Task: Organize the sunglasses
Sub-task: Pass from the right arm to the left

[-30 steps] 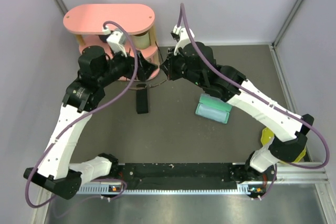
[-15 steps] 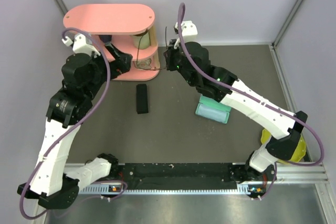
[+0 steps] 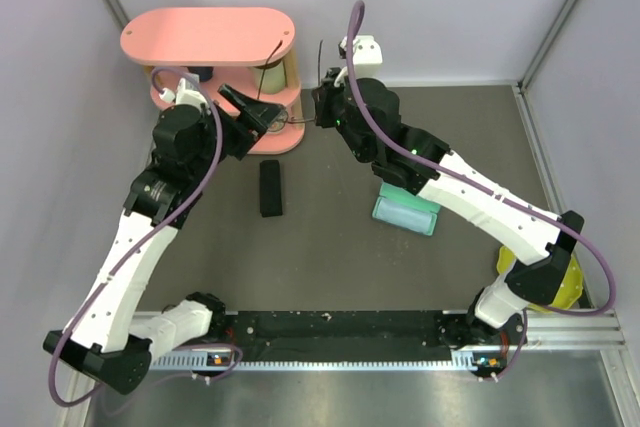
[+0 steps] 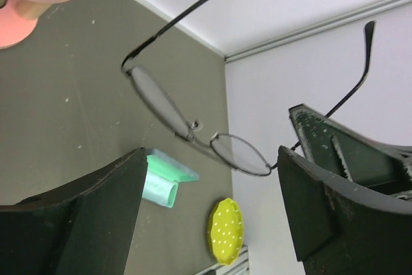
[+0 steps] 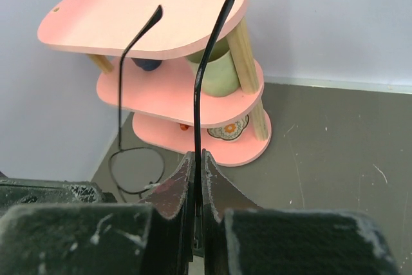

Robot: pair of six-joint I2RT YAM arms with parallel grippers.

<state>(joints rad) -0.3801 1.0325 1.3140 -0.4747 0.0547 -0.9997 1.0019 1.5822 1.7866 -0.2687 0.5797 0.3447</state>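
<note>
While hanging midair, sunglasses (image 4: 158, 101): dangling above table (image 3: 330, 247) beside shelf (image 3: 205, 37).
right claw (image 5: 195, 159): clamping fully shut on one wire temple.
left claw (image 4: 212, 152): gaping wide, flanking lenses, gripping nothing.

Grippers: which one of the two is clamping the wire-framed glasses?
The right gripper: its jaws are pinched shut on one temple arm of the wire-framed glasses. The left gripper stands wide open, holding nothing.
</note>
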